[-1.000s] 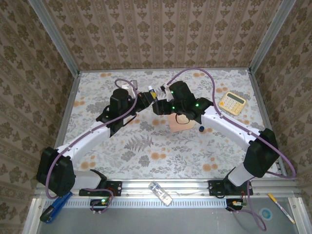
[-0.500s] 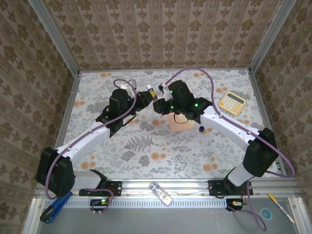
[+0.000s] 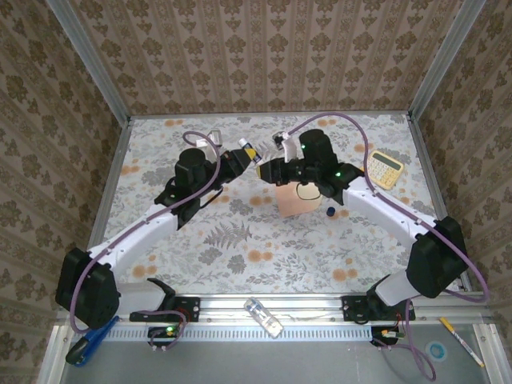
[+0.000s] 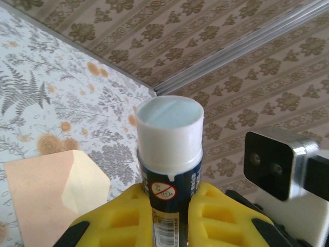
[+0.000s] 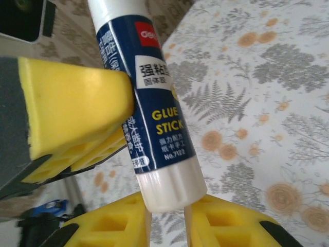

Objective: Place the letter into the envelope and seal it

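Both arms meet in the upper middle of the top view, and between them is a navy-and-white plastic glue stick [image 5: 154, 98]. The left gripper [image 4: 168, 208] is clenched on the barrel, with yellow fingers [image 4: 126, 213] pressed to either side of the label. In the right wrist view the right gripper [image 5: 167, 218] sits at the bottom of the frame. Its fingers [image 5: 115, 224] are nearly shut beside the stick's white lower end, with bare table between them, so that doesn't read as a pinch. The stick's other white end [image 4: 169, 123] stands free.

Below them, the salmon-pink paper envelope [image 3: 288, 206] lies flat on the floral-patterned table [image 3: 240, 240], just right of centre under the right wrist. The left wrist view catches it at lower left [image 4: 36, 195], its pale cream pointed flap [image 4: 85, 180] open and aimed right. I cannot tell whether the letter is already inside. A cream and yellow calculator [image 3: 385, 169] sits well apart, toward the upper right.

Now the handling. The stick is rigid, smooth and round, so it will likely want to spin or slip; the barrel looks the best place to hold it. The envelope is thin, light and floppy. It should skate on the cloth under a glue stroke and crease easily, so I'd pin the body flat and lift only the flap's tip.
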`<control>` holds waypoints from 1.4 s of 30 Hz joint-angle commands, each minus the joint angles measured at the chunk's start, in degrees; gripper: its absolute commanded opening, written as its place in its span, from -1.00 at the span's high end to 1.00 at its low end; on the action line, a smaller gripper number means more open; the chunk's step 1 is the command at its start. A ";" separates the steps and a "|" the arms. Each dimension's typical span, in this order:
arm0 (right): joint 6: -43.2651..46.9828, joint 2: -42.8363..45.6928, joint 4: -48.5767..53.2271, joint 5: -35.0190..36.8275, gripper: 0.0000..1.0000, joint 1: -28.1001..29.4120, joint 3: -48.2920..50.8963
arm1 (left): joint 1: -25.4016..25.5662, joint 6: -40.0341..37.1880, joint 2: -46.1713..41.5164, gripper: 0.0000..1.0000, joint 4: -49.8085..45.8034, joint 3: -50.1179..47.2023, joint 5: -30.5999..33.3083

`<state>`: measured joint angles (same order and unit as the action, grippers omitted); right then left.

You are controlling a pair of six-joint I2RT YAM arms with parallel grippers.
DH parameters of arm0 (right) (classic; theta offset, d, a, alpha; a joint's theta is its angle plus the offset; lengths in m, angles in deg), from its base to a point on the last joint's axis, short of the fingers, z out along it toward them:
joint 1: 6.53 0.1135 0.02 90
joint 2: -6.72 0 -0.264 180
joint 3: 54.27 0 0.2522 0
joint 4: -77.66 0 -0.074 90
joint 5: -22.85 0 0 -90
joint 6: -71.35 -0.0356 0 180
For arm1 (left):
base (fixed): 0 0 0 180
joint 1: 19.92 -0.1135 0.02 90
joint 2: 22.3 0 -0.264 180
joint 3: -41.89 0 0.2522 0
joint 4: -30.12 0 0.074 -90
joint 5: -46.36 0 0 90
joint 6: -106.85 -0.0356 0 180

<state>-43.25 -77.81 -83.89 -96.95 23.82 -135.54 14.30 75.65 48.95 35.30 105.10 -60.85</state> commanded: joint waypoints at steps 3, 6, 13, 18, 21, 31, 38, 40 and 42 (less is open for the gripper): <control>-5.72 1.67 -9.48 -14.92 0.51 -6.04 2.42 | 0.15 0.34 -2.42 0.94 2.50 0.26 -4.00; -8.52 1.27 -13.61 -22.06 0.49 -7.48 2.92 | 0.15 -0.21 -2.34 0.93 2.48 0.84 -5.51; -3.44 2.17 -6.13 -21.13 0.28 -7.74 1.40 | -0.52 -1.90 -2.86 0.93 1.64 1.34 -6.06; 6.49 4.38 7.79 -12.18 -0.10 -7.67 -0.99 | -2.59 -3.26 -3.58 0.93 1.63 1.92 -8.28; 8.07 4.38 10.13 -11.72 -0.13 -7.36 -1.93 | -3.66 -3.94 -3.42 0.93 1.87 2.44 -10.09; 10.20 3.17 11.55 -10.58 -0.15 -3.98 -5.78 | -6.62 -6.32 0.55 0.93 6.79 5.25 -26.83; 14.30 1.61 15.73 -6.95 -0.18 -1.02 -9.56 | -6.83 -11.07 1.13 0.93 1.47 8.69 -30.97; 14.80 1.17 16.17 -6.44 -0.17 -0.57 -10.26 | -6.80 -11.16 1.34 0.93 1.43 8.99 -31.39; 14.98 0.92 15.93 -6.41 -0.16 -0.38 -10.54 | -6.82 -11.08 1.52 0.93 1.30 8.96 -31.63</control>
<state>-30.47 -75.67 -70.05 -105.02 23.06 -144.09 7.74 66.71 50.08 37.12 112.20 -89.66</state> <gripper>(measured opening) 0.582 0.122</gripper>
